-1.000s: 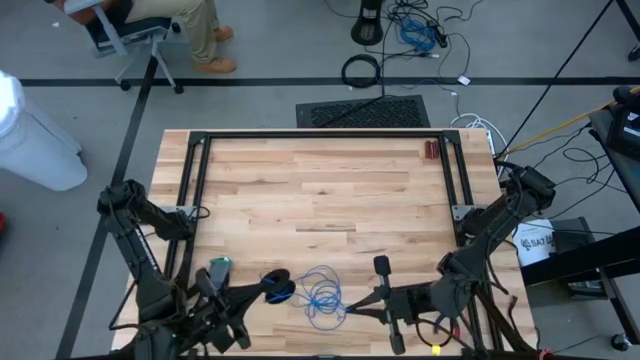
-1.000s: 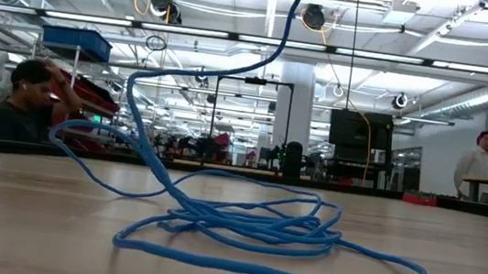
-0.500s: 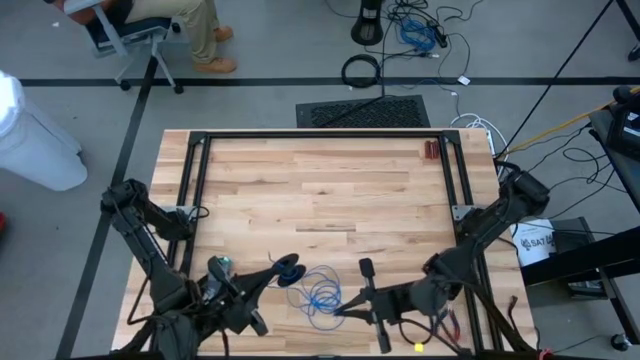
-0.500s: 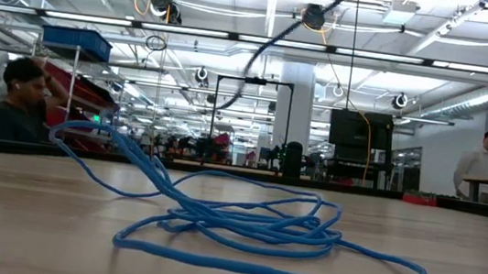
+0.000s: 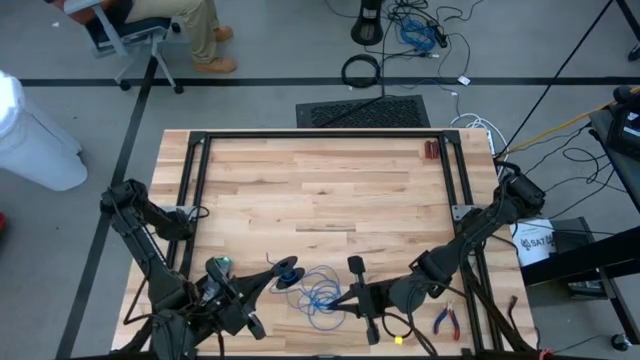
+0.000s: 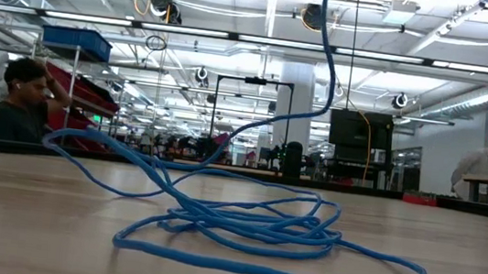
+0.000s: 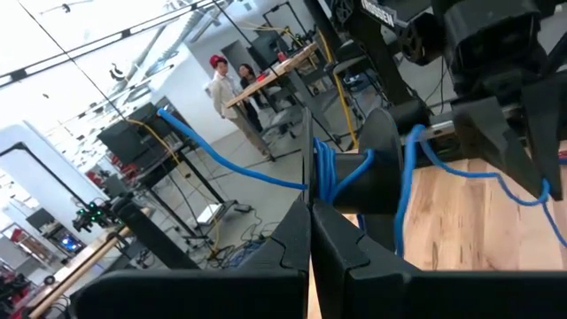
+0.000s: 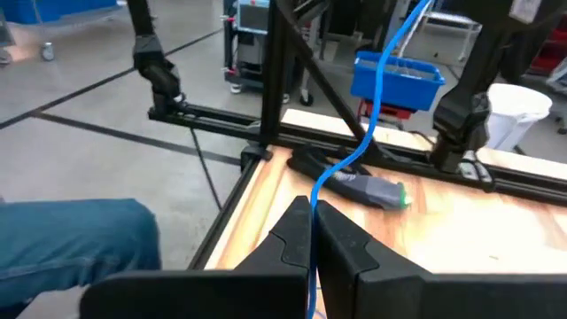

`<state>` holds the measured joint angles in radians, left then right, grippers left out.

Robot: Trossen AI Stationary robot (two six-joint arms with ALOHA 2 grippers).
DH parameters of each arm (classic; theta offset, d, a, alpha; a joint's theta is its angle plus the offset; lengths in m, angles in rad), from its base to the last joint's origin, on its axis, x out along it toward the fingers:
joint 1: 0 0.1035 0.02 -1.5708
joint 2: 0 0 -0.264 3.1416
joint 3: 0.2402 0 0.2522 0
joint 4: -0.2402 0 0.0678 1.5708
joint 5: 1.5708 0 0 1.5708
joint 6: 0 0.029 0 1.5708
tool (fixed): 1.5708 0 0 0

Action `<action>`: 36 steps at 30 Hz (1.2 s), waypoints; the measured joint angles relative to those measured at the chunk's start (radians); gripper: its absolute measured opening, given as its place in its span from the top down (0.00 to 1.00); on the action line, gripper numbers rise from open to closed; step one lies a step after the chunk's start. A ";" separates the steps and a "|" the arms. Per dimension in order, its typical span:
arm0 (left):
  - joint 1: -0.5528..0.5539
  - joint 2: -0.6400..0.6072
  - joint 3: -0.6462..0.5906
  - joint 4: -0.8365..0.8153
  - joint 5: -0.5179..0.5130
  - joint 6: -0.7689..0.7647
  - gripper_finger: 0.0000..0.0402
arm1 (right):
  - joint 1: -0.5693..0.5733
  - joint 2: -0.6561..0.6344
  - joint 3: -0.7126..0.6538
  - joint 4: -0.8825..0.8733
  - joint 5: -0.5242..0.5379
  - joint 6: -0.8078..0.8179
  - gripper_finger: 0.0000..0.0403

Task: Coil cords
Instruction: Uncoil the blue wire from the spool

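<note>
The cord is one thin blue wire. Most of it lies as a loose heap on the wood near the table's front edge. A strand rises from the heap out of the low view. My left gripper is held level just left of the heap, shut, with a black spool wound with a few blue turns at its tip. My right gripper points toward the table's left from the heap's right side, shut on a strand. My left gripper holds a black flanged spool with blue cord wound on its core, clear of the table. Strands run on from the spool toward the right arm. My right gripper pinches one strand of the cord between its two fingertips, coming level from the table's right. The strand runs up and away from the tips, clear of the table, curved rather than taut.
A black frame of rails borders the table. A grey tool with a green tip lies by the left arm. Red-handled pliers lie at the front right, a dark red block at the far right. People sit and stand beyond.
My right gripper has gone toward the table's left and down, closer to the heap, staying shut on the strand. My left gripper has drifted a little toward the far edge and rolled. The raised strand has swung, while the heap on the table has kept its shape.
</note>
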<state>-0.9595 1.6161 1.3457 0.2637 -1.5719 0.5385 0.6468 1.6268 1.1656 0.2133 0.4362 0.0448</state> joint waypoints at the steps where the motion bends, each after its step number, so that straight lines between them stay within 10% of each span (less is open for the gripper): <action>1: -0.002 0.000 0.000 0.003 0.000 0.000 1.00 | 0.000 0.000 0.000 -0.005 0.000 0.002 1.00; 25: -0.088 0.000 0.000 0.256 0.240 0.133 1.00 | -0.040 0.000 0.000 -0.383 0.011 0.152 1.00; 36: -0.131 -0.003 0.000 0.253 0.240 0.164 1.00 | -0.043 -0.050 0.000 -0.586 0.194 0.339 1.00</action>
<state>-1.0902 1.6135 1.3457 0.5163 -1.3318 0.7023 0.6034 1.5768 1.1652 -0.3724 0.6300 0.3838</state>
